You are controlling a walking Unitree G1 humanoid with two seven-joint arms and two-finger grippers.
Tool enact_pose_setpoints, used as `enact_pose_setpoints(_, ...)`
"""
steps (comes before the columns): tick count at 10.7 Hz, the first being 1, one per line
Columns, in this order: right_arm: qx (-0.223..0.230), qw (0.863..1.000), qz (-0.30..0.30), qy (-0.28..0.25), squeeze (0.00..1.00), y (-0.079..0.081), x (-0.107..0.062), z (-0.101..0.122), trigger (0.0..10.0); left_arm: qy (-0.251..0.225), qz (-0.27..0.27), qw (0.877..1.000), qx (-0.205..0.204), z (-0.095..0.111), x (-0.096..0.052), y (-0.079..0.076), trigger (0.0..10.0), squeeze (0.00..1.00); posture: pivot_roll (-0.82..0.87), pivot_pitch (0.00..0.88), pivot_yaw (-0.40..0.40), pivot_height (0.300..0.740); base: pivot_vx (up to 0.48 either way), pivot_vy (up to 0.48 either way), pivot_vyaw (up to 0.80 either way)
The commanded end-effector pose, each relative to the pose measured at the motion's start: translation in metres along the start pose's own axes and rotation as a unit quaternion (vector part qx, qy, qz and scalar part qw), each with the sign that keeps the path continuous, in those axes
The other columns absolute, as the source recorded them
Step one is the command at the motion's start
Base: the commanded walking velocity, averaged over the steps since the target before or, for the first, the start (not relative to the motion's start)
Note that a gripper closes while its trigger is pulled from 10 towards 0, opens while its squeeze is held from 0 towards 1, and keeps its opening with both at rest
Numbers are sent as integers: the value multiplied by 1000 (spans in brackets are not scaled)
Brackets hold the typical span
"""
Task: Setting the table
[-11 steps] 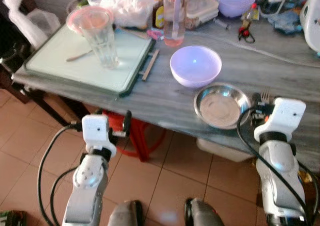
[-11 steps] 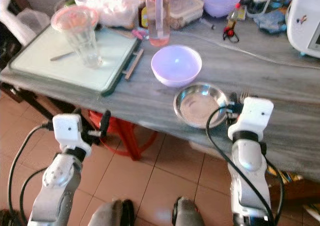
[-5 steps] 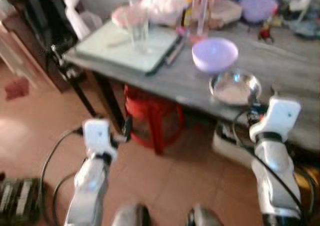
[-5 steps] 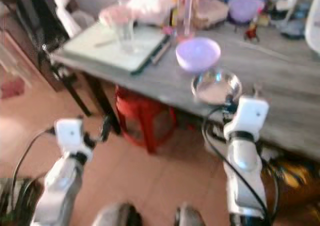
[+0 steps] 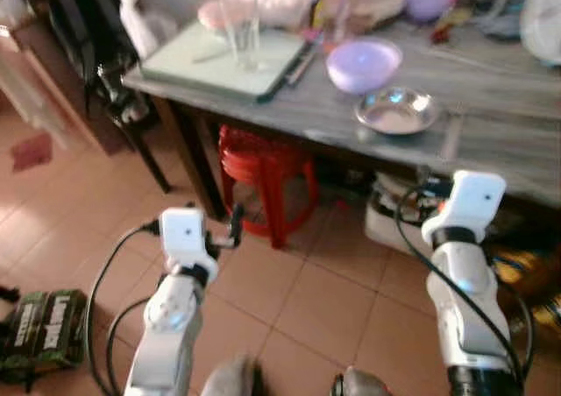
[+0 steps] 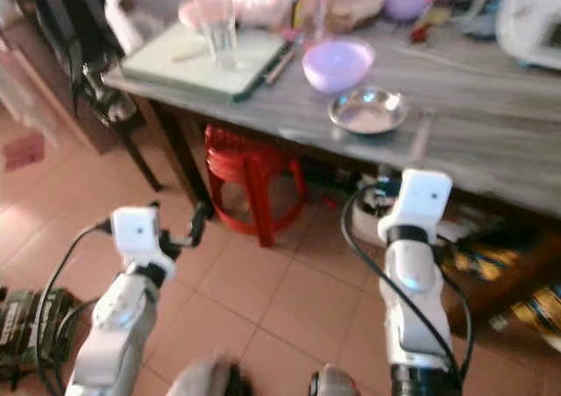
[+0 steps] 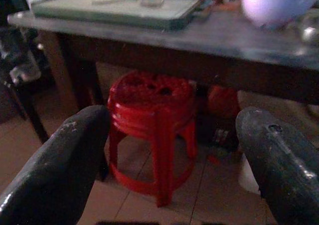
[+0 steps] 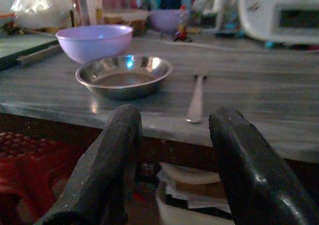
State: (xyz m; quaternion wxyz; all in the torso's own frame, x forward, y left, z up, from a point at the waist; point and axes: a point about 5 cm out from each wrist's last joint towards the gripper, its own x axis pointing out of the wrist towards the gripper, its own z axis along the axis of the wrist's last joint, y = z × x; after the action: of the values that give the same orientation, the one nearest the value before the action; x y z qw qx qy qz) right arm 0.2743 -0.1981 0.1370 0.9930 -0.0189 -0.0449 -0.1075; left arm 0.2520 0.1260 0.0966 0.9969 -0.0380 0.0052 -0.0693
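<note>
L gripper (image 7: pixel 169 150) & R gripper (image 8: pixel 172 150) both agape, empty. Risk: fork (image 8: pixel 196 98) lay nr table (image 8: pixel 279 130) edge; clumsy reach cd knock it off.

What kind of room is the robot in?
Probably a home kitchen or dining corner: a grey table holds a purple bowl, a steel dish and a fork, with a red plastic stool tucked underneath on a tiled floor.
</note>
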Motion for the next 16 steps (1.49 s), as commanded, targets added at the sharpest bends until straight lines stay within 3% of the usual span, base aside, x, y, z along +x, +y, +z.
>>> enact_pose_setpoints(1, 11, 1000, 6, -6, 0, 7, 4, 3, 10000, 2, 15, 1000, 7, -1, 0, 10, 10000, 0, -3, 58, 68, 740, -274, 0, 0)
enact_pose_setpoints(3, 17, 1000, 8, 7, 0, 9, 6, -1, 10000, -9, 21, 1000, 6, 3, 3, 14, 10000, 0, -1, 51, 65, 740, 0, 0, -666)
enact_pose_setpoints(6, 13, 1000, 9, 5, 0, 9, 7, -1, 10000, -27, -10, 1000, -3, 7, 2, 8, 10000, 0, -5, 52, 65, 740, 0, 0, -800)
enact_pose_setpoints(11, 21, 1000, 16, 6, 0, 7, 5, -1, 10000, -29, -16, 999, -8, 8, 1, 7, 10000, 0, -12, 59, 67, 740, 0, -379, -800)
enact_pose_setpoints(16, 11, 1000, 18, 12, 0, 7, 8, -3, 10000, -31, -22, 999, -8, 10, 2, 7, 10000, 0, -7, 63, 73, 740, 0, -463, 0)
